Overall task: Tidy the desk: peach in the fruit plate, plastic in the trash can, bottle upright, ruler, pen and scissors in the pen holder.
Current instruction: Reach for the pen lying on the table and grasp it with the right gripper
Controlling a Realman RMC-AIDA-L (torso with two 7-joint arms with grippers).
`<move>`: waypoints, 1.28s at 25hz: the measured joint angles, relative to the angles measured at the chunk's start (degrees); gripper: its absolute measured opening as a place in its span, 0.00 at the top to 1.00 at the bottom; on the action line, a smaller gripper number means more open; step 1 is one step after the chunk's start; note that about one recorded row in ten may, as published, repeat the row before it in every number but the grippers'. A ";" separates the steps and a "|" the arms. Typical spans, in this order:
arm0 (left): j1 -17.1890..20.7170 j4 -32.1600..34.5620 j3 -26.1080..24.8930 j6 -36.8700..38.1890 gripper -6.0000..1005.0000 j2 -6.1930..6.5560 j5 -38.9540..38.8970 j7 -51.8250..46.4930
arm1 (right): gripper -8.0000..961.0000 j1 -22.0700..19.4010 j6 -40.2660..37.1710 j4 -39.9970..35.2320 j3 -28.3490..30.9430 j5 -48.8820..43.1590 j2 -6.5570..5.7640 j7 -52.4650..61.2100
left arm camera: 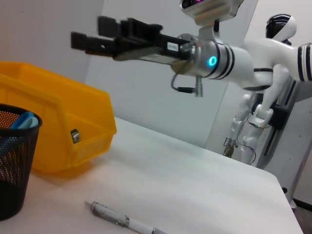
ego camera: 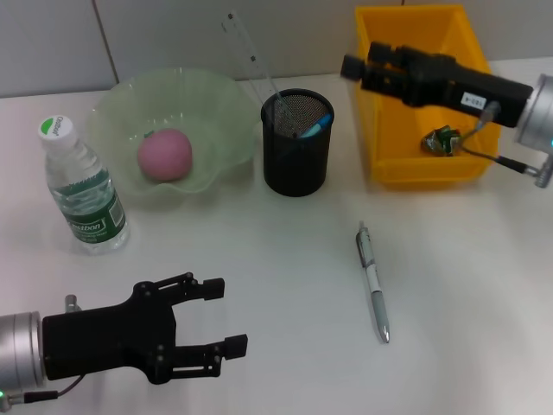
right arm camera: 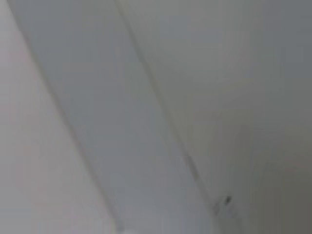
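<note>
On the desk (ego camera: 259, 259), a silver pen (ego camera: 373, 282) lay flat, well apart from both grippers.
Left gripper (ego camera: 226, 318) rested low with jaws spread; right gripper (ego camera: 361, 62) hovered over the yellow bin (ego camera: 380, 104), jaws empty and wide open.

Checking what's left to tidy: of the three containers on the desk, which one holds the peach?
The pale green fruit plate, at the back between the upright bottle and the black mesh pen holder. The pink peach sits inside; the yellow bin holds crumpled plastic.
</note>
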 joint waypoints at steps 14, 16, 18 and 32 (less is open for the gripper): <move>0.10 -0.01 0.00 0.05 0.14 -0.48 -0.01 -0.15 | 0.19 0.57 -21.89 -24.69 12.54 -28.48 -1.26 35.20; 0.09 -0.07 0.00 -0.16 0.14 -0.45 0.00 0.11 | 0.19 2.43 -23.04 -26.58 12.10 -33.36 -1.31 40.27; 0.01 -0.06 0.01 -0.26 0.14 -0.45 0.00 0.13 | 0.19 5.01 -24.30 -27.18 11.11 -37.99 -1.54 45.18; -0.83 0.45 0.01 -1.96 0.14 -1.19 1.24 0.71 | 0.20 20.89 -26.60 -19.64 -0.14 -61.62 -1.65 62.21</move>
